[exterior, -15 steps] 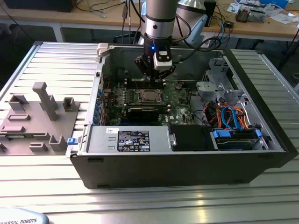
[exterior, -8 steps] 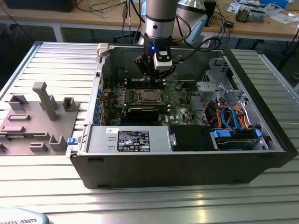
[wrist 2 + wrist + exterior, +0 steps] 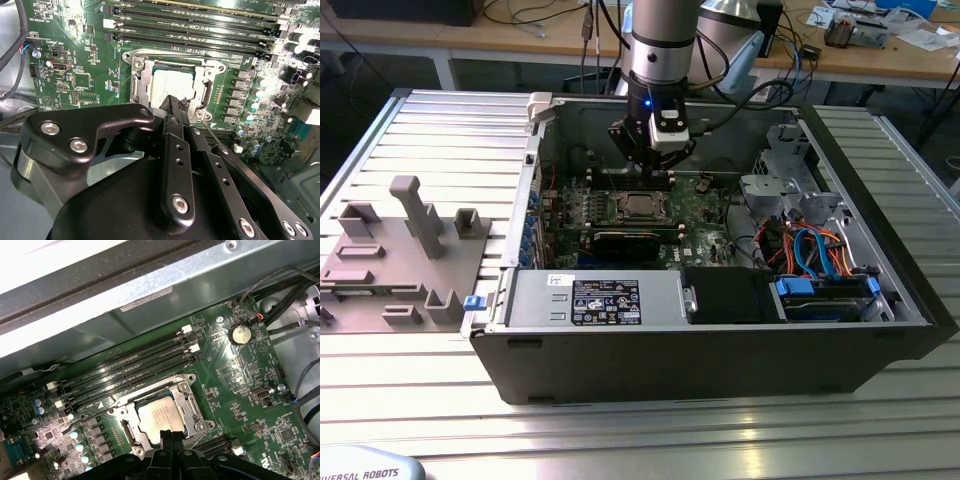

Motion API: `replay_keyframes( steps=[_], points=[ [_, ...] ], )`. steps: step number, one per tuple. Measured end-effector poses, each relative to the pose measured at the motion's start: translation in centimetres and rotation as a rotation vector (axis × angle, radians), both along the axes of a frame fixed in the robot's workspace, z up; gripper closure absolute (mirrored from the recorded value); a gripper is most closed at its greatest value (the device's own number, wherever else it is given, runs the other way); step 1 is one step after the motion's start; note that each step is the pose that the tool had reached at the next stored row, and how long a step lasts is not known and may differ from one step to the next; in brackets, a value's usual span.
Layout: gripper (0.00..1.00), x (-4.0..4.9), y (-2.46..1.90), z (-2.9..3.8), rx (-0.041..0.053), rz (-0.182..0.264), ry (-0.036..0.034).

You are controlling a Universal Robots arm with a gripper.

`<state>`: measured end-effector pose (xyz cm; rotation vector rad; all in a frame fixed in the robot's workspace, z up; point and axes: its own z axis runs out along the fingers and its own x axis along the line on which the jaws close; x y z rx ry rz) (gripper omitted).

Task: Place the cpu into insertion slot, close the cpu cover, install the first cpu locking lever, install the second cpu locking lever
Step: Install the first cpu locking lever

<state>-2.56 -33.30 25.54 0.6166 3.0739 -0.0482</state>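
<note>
My black two-finger gripper [image 3: 174,102] hangs low inside the case. Its fingertips are drawn together with no gap I can make out, and nothing sits between them. In both wrist views the gripper's own body covers the nearest edge of the socket, so I cannot tell whether the tips touch metal there.

The small square cpu with the silvery-grey top [image 3: 170,81] lies in the silver-rimmed square insertion slot [image 3: 127,56] on the green motherboard [image 3: 85,80]. The thin silvery cpu cover with the square window [image 3: 141,82] lies flat around the chip. In the first wrist view a thin wire locking lever [image 3: 100,412] runs out from one corner of the socket. I cannot tell whether it is latched.

Long black memory slots [image 3: 130,372] run just beside the socket, and a round silver coin battery [image 3: 239,333] sits further off. A row of small capacitors [image 3: 257,92] stands close on another side.

In the exterior view the arm reaches down over the far wall of the open black computer case [image 3: 720,360], with the power supply box [image 3: 605,300] on the near side. Blue-cabled drives [image 3: 820,290] are at that view's right. A grey moulded fixture tray [image 3: 390,250] rests on the ribbed metal table [image 3: 640,430], well apart at that view's left.
</note>
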Motion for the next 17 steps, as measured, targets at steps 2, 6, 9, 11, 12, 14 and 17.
replay_keyframes(
  steps=[2,6,9,11,12,14,17],
  points=[
    [0.89,0.0,0.0,0.0,0.0,0.001,0.0],
    [0.89,0.0,0.0,-0.01,-0.0001,0.004,0.0],
    [0.89,0.0,0.0,-0.01,0.0,0.006,0.0],
    [0.89,0.0,0.0,-0.01,0.0,0.007,0.0],
    [0.89,0.0,0.0,-0.01,-0.0001,0.008,0.0],
    [0.89,0.0,0.0,-0.02,0.0,0.009,0.0],
    [0.89,0.0,0.0,-0.02,-0.0001,0.012,0.0]
  ],
)
